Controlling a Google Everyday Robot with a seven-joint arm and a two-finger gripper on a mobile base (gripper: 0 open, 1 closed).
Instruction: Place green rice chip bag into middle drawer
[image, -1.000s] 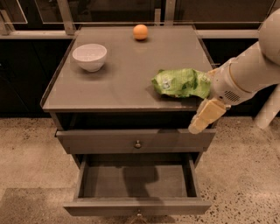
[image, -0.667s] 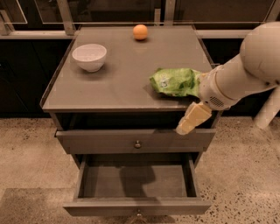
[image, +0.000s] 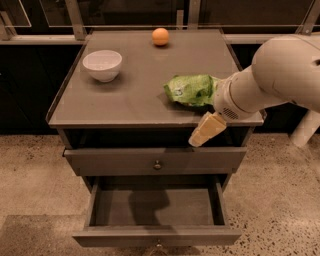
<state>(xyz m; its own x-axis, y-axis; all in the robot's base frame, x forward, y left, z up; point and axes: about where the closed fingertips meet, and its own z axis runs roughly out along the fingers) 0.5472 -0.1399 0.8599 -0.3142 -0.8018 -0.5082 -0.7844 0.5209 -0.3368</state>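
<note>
The green rice chip bag (image: 191, 90), crumpled light-green foil, is over the right part of the grey cabinet top (image: 135, 95). My gripper (image: 209, 112) is at the bag's right end, wide open; one cream finger (image: 206, 130) hangs down past the top's front edge. The white forearm reaches in from the right. The middle drawer (image: 155, 207) is pulled open low at the front, its bare grey tray showing, with its front panel and knob at the bottom edge of the view. The bag is well above the drawer and to the right of its centre.
A white bowl (image: 102, 64) stands at the top's back left. An orange ball (image: 160, 36) lies at the back centre. A shut grey drawer front with a knob (image: 157, 164) sits above the open drawer. Speckled floor surrounds the cabinet.
The arm has moved left and pushed the green bag with it, from near the top's right edge toward the centre. The hanging finger has shifted left too.
</note>
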